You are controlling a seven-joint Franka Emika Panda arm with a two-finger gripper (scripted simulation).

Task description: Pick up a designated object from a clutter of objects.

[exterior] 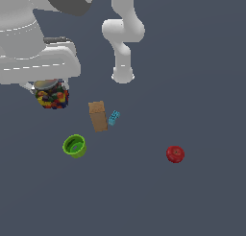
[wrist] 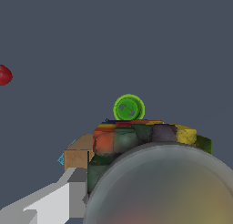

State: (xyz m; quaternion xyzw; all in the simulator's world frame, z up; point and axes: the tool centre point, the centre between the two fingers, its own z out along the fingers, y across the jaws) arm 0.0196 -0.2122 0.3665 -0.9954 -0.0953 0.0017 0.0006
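Grey counter (exterior: pixel 202 76) carries the clutter. White arm's hand sits directly over the can (exterior: pixel 52 97) at the exterior view's left; the can stands upright, filling the wrist view, one finger (wrist: pixel 54 198) beside its wall. Pincer (exterior: pixel 50 88): grip state cannot be told. Box (exterior: pixel 98 116), cup (exterior: pixel 75 146), fruit (exterior: pixel 175 154), brick (exterior: pixel 114 117) lie apart.

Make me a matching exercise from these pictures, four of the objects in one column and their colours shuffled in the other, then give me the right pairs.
Things:
1. cup
2. toy brick
3. fruit
4. box

Colours:
A. tan
B. red
C. green
D. cyan

Pairs: 1-C, 2-D, 3-B, 4-A
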